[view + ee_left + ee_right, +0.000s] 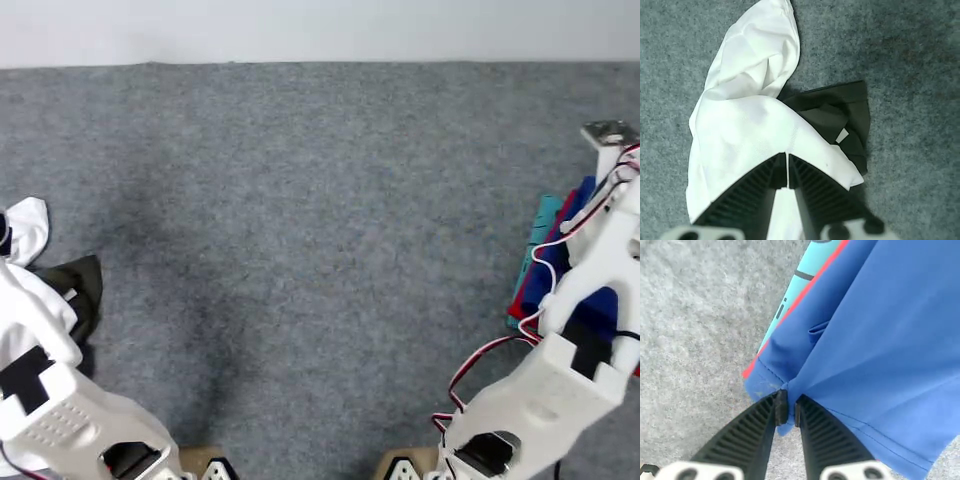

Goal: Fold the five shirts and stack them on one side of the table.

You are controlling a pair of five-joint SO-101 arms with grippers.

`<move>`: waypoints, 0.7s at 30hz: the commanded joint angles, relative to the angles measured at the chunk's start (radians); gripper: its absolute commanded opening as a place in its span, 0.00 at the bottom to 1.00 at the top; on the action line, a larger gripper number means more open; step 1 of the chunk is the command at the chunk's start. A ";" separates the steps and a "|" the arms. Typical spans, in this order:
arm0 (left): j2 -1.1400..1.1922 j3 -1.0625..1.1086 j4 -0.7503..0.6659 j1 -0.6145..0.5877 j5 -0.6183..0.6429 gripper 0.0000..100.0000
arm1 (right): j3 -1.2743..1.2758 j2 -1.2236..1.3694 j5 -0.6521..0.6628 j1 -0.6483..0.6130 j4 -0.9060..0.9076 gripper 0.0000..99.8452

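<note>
Grey felt-like counter, pale wall along the far edge, and we've got an arm working at each side.

Our left hand is closed but empty above the crumpled white cloth shirt. That shirt lies bunched at the left edge of the counter, partly over a rumpled dark, near-black shirt. Our right hand is pinched closed on a hem corner of the smooth bright-blue shirt on the right side. The blue one lies over a teal garment, with a thin red edge showing between them.

Our read is that the right side is the stack and the left side is what's left to fold, so the white one is probably next. To do it well, we'd lift it clear of the dark shirt before heading for the open middle, or the dark one may ride along. One pinch only holds a single point, so the cloth will hang in a bunch. A second grip on the opposite hem or shoulder would let us spread it flat. The right hand would have to let go of the blue first, gently, so the pile doesn't get tugged.

Pose-wise, the left arm sits low at the near-left corner with its wrist aimed down at the cloth. The right arm stretches from its near-right base toward the right edge, hand angled down over the pile.
</note>
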 commanded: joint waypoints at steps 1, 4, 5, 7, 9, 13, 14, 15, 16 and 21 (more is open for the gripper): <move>-0.006 -0.007 -0.002 0.011 0.000 0.02 | 0.029 -0.071 0.008 -0.016 0.044 0.01; -0.006 -0.007 -0.002 0.011 0.000 0.02 | 0.080 -0.071 0.008 -0.025 0.044 0.01; -0.006 -0.007 -0.002 0.011 0.000 0.02 | 0.095 -0.068 0.008 -0.033 0.044 0.01; -0.006 -0.007 -0.003 0.017 0.000 0.02 | 0.123 -0.061 0.006 -0.054 0.041 0.01; -0.006 -0.005 -0.012 0.028 0.002 0.02 | 0.141 -0.059 0.005 -0.081 0.035 0.01; -0.006 -0.005 -0.014 0.057 0.003 0.02 | 0.135 -0.062 -0.040 -0.105 0.033 0.13; -0.006 -0.005 -0.014 0.064 0.003 0.02 | 0.127 -0.067 -0.080 -0.102 0.033 0.18; -0.006 -0.005 -0.014 0.069 0.003 0.02 | 0.115 -0.068 -0.120 -0.099 0.035 0.23; -0.006 -0.005 -0.014 0.074 0.003 0.02 | 0.100 -0.068 -0.152 -0.097 0.038 0.26; -0.006 -0.005 -0.014 0.072 0.002 0.02 | 0.017 -0.070 -0.167 -0.074 0.039 0.25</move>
